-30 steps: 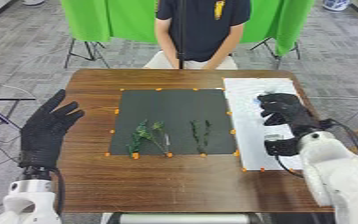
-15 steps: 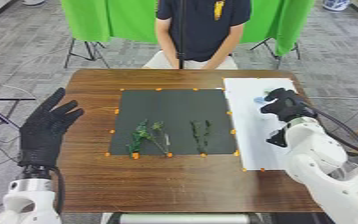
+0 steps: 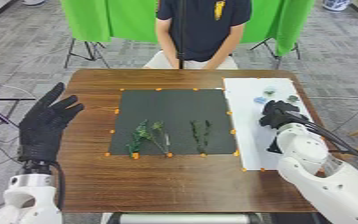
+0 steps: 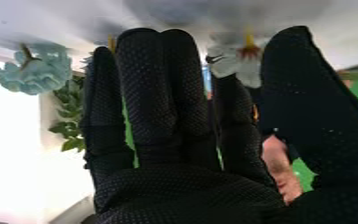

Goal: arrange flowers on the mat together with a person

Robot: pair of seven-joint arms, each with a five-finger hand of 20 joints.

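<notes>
Over the middle of the white mat (image 3: 254,135), my right hand (image 3: 280,114) is open, and in the right wrist view the hand (image 4: 180,150) has straight fingers. A white flower (image 4: 246,59) with an orange-yellow centre lies beyond the gap between thumb and fingers; whether they touch, I cannot tell. A pale blue flower (image 4: 35,70) and green leaves (image 4: 69,115) are past the other fingers. In the head view, a blue flower (image 3: 260,100) and a pale one (image 3: 270,91) lie farther back. Green stems (image 3: 142,136) and darker sprigs (image 3: 200,136) rest on the black mat (image 3: 167,107). My left hand (image 3: 44,125) is open beside it.
The brown table (image 3: 158,185) carries both mats side by side, with orange marks around their edges. My right forearm (image 3: 302,150) crosses the near right part of the white mat. A green cloth (image 3: 113,20) hangs behind the table.
My right hand has come nearer to me and slightly left since half a second ago, uncovering flowers at the white mat's back. My left hand has shifted slightly away from me.
</notes>
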